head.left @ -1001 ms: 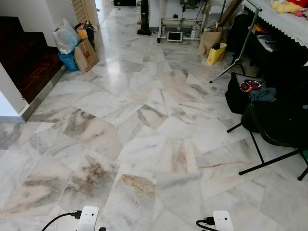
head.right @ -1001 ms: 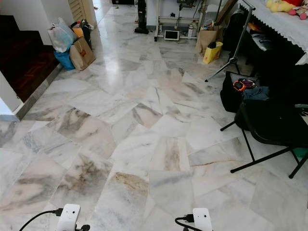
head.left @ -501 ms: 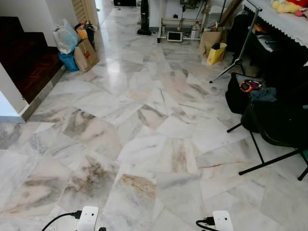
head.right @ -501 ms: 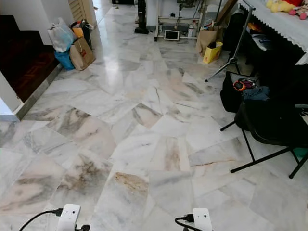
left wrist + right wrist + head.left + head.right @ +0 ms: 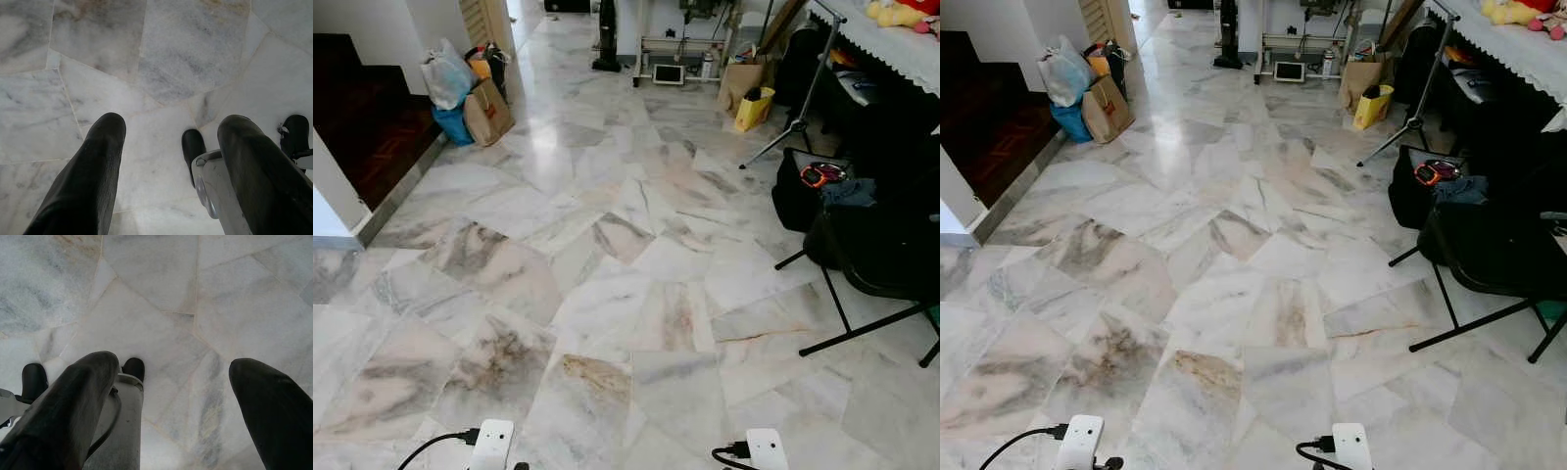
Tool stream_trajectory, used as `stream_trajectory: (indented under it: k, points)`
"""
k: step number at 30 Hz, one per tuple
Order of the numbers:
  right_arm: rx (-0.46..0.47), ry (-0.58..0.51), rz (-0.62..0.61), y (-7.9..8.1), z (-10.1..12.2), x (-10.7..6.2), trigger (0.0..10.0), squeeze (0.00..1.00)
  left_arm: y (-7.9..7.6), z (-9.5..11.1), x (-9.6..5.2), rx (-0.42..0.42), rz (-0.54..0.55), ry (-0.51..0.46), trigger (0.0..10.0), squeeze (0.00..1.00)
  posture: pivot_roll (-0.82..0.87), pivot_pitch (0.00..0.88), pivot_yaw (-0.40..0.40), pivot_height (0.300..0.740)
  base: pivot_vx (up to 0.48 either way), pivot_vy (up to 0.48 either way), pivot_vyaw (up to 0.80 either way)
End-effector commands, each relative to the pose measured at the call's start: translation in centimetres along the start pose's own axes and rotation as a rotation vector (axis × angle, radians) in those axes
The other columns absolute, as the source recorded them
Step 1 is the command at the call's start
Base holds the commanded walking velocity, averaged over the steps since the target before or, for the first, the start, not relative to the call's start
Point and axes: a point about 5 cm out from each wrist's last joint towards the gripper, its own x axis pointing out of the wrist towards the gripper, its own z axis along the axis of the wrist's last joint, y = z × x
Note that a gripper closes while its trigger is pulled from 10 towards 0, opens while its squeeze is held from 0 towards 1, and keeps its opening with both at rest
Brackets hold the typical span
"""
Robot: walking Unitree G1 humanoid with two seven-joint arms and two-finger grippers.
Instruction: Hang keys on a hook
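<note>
My left gripper (image 5: 171,125) hangs low over the marble floor (image 5: 607,245), its two black fingers (image 5: 93,166) spread apart with nothing between them. My right gripper (image 5: 173,364) hangs the same way, open and empty, above the pale tiles. Beyond the fingers in both wrist views stand my own silver leg (image 5: 215,191) and black foot (image 5: 133,368). In the left eye view the white wrist housings of the left arm (image 5: 492,443) and the right arm (image 5: 766,448) peek in at the bottom edge.
Shopping bags (image 5: 470,93) stand at the back left beside a dark wooden step (image 5: 372,127). At the right are a black folding chair (image 5: 881,255), a black bag (image 5: 798,201), a tripod stand (image 5: 798,98) and a cloth-covered table (image 5: 891,39). A yellow bag (image 5: 754,108) stands further back.
</note>
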Motion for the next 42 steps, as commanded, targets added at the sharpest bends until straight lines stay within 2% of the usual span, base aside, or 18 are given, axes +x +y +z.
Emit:
stream_trajectory:
  k: [1, 20, 21, 22, 23, 29, 34, 42]
  points:
    - [0.142, -0.038, 0.072, -2.5, 0.7, -0.2, 10.0, 0.0, -0.5, -0.3, 0.0, -0.121, -0.131, 0.05, 10.0, 0.0, 0.04, 0.0, -0.049, 0.74, 0.0, 0.0, 0.0]
    - [0.136, -0.036, 0.07, -2.5, 0.7, -0.2, 10.0, 0.0, -0.5, -0.3, 0.0, -0.121, -0.13, 0.049, 10.0, 0.0, 0.04, 0.0, -0.046, 0.74, 0.0, 0.0, 0.0]
    - [0.151, -0.064, 0.089, -1.8, 1.6, -0.1, 10.0, 0.0, -0.6, 0.0, 0.0, -0.119, -0.134, 0.035, 10.0, 0.0, 0.04, 0.0, -0.048, 0.74, 0.0, 0.0, 0.0]
    - [0.151, -0.064, 0.089, -1.8, 1.6, -0.1, 10.0, 0.0, -0.6, 0.0, 0.0, -0.119, -0.134, 0.035, 10.0, 0.0, 0.04, 0.0, -0.048, 0.74, 0.0, 0.0, 0.0]
    - [0.173, -0.101, 0.113, -0.9, 2.8, 0.1, 10.0, 0.0, -0.8, 0.4, 0.1, -0.115, -0.142, 0.016, 10.0, 0.0, 0.05, 0.0, -0.048, 0.74, 0.0, 0.0, 0.0]
    - [0.176, -0.114, 0.125, -0.6, 3.3, 0.2, 10.0, 0.0, -0.9, 0.6, 0.1, -0.117, -0.146, 0.009, 10.0, 0.0, 0.05, 0.0, -0.051, 0.74, 0.0, 0.0, 0.0]
    - [0.185, -0.112, 0.132, -0.9, 3.0, 0.1, 10.0, 0.0, -0.9, 0.6, 0.1, -0.111, -0.15, 0.009, 10.0, 0.0, 0.05, 0.0, -0.051, 0.74, 0.0, 0.0, 0.0]
    - [0.149, -0.089, 0.131, -1.4, 1.7, -0.1, 10.0, 0.0, -0.7, 0.5, 0.1, -0.097, -0.125, 0.006, 10.0, 0.0, 0.05, 0.0, -0.05, 0.74, 0.0, 0.0, 0.0]
